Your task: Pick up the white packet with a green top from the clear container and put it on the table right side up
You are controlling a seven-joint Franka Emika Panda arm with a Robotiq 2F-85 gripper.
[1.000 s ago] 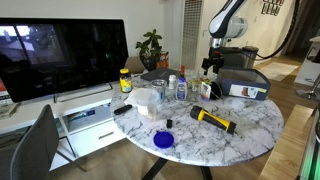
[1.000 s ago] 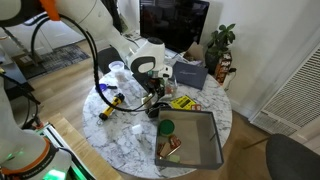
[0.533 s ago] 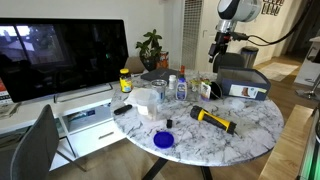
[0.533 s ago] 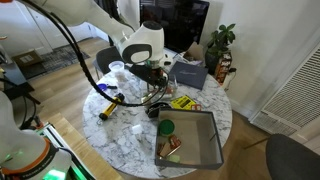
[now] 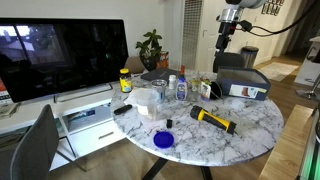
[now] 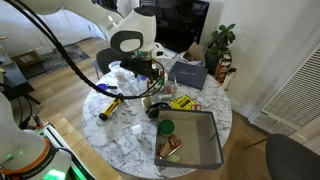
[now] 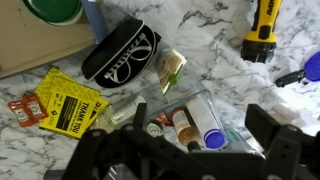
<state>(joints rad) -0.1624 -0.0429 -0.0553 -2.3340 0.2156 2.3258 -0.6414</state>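
The arm's pincer (image 7: 188, 150) is hanging high over the clear, rectangular plastic container (image 7: 212, 100), its dark fingers spread wide and gripping nothing. The small white packet with a green top (image 7: 172, 72) is sitting outside that container, just past its far rim, on the white, grey-veined marble-look tabletop (image 7: 220, 50). In the wrist view its long axis is slanting. The greener end seems to be pointing toward the container and the paler end away from it. Whether it is lying flat or standing I cannot tell from above. A soft black zippered pouch with a white glasses design is lying just beside the packet, off the container's far left corner in that view. Small capped bottles (image 7: 182, 124) are lying packed together inside the container. A yellow and black torch (image 7: 262, 30) is resting well beyond the container's far right corner. In both exterior views the packet is small but can be made out.
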